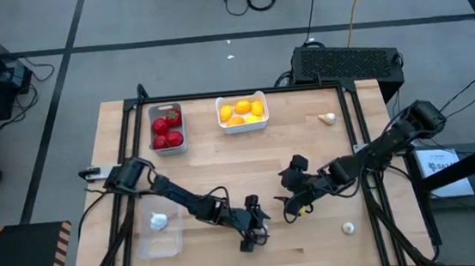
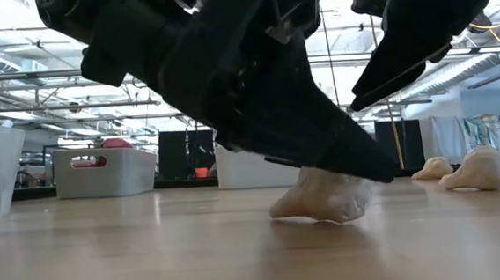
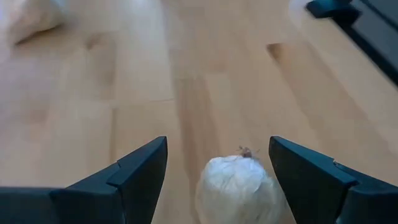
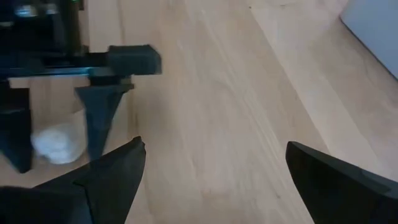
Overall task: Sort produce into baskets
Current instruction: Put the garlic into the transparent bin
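My left gripper [image 1: 254, 226] is low over the table's near middle, open. Its two fingers stand on either side of a white garlic bulb [image 3: 236, 193] without touching it. The bulb rests on the table [image 2: 325, 196] and also shows in the right wrist view [image 4: 59, 143]. My right gripper [image 1: 295, 201] is open and empty, just to the right of the left one. The grey basket [image 1: 164, 113] holds red tomatoes. The white basket [image 1: 243, 126] holds lemons. The clear tray [image 1: 159, 241] at the near left holds one garlic bulb [image 1: 159, 219].
Two more garlic bulbs lie loose on the table, one at the far right [image 1: 328, 118] and one at the near right [image 1: 347, 227]. The grey and white baskets stand along the far edge. Bare wood lies between them and the grippers.
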Controlling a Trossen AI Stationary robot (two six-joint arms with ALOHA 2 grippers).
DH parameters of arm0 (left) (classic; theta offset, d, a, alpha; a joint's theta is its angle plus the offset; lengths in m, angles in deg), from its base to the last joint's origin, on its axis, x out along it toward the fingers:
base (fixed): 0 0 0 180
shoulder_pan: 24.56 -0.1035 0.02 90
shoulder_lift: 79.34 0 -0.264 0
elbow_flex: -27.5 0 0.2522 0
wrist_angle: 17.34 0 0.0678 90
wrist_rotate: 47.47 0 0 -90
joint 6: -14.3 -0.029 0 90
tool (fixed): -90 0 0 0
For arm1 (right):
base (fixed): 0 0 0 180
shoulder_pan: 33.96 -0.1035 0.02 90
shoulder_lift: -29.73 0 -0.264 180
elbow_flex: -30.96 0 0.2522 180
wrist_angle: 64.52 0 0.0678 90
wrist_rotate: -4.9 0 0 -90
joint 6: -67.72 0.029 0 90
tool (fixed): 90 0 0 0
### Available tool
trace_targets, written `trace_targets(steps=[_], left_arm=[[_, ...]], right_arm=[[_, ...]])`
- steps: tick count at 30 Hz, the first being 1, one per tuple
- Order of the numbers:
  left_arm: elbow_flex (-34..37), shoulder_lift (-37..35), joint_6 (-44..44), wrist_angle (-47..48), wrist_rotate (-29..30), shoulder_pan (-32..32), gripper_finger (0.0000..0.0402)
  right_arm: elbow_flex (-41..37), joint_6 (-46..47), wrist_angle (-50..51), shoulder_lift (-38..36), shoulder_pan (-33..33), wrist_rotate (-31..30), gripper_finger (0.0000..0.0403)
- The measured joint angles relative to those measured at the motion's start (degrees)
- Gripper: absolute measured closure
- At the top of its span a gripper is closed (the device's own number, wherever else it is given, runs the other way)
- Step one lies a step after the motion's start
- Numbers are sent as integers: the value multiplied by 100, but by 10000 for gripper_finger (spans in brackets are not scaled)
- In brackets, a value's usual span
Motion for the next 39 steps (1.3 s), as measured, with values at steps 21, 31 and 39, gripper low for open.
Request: trace_targets(steps=[21,31,39], left_arm=[[4,-2,2,565,-127,-81,114],[0,-15,-2,809,-186,-114,114],[0,-15,0,840,-195,-118,128]], right_arm=[[0,127,0,0,-7,33,28],[0,127,0,0,-7,33,28],[0,127,0,0,-7,32,28]])
